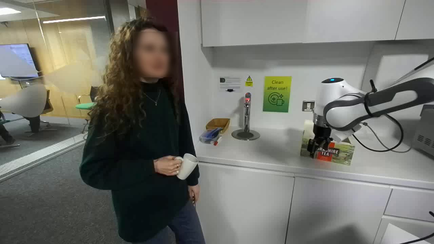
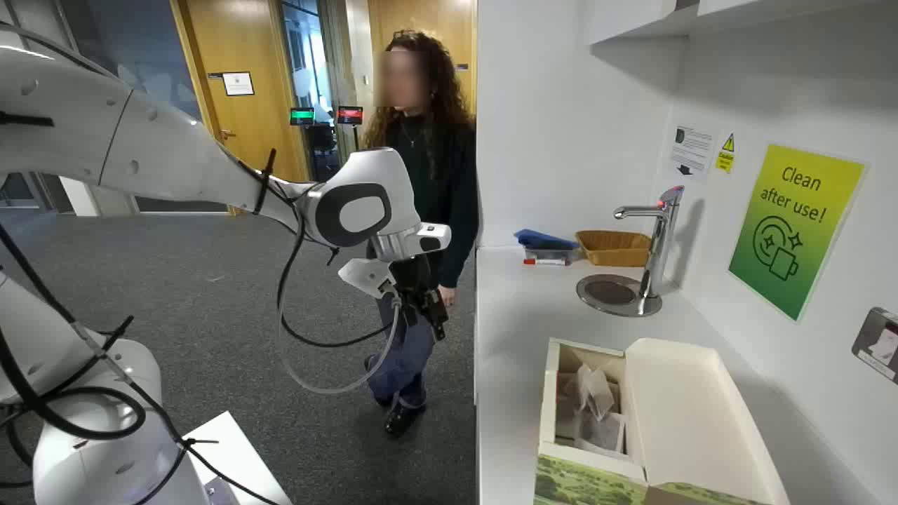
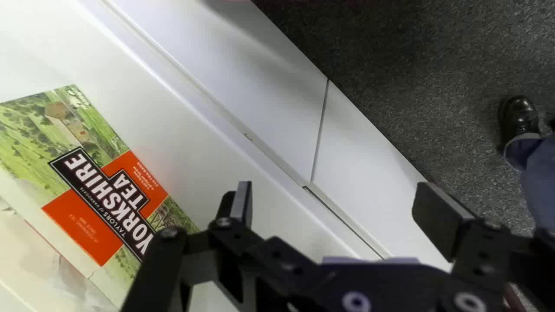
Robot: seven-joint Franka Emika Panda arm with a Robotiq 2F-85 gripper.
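One rectangular tea box, printed with green farmland, orange-red panels and a black band lettered YORKSHIRE TEA. Standing upright on the pale surface, near its front edge. Note the lid folded back toward the wall, exposing pale packets within. Covered in part, in an exterior view, by the lower end of the robot arm.

Farther along the surface: a chrome tap above a round metal drain; a brown woven basket; a clear tub topped with something blue; a red-capped marker just beside the tub. On the same wall, a yellow-green sign reading "Clean after use!" and, near it, a switch plate. Near the surface's far end, on dark carpet, a standing person in a dark top, gripping a tilted white mug by its handle; placed directly beyond the wrist in an exterior view.

Extended from a white base on the floor side of the surface: the same arm, with forearm sloping down to a bent wrist. Below it, fingers aimed downward, beyond the surface's front edge, near the box but apart from it. Seen spread wide in the wrist view, hence released.
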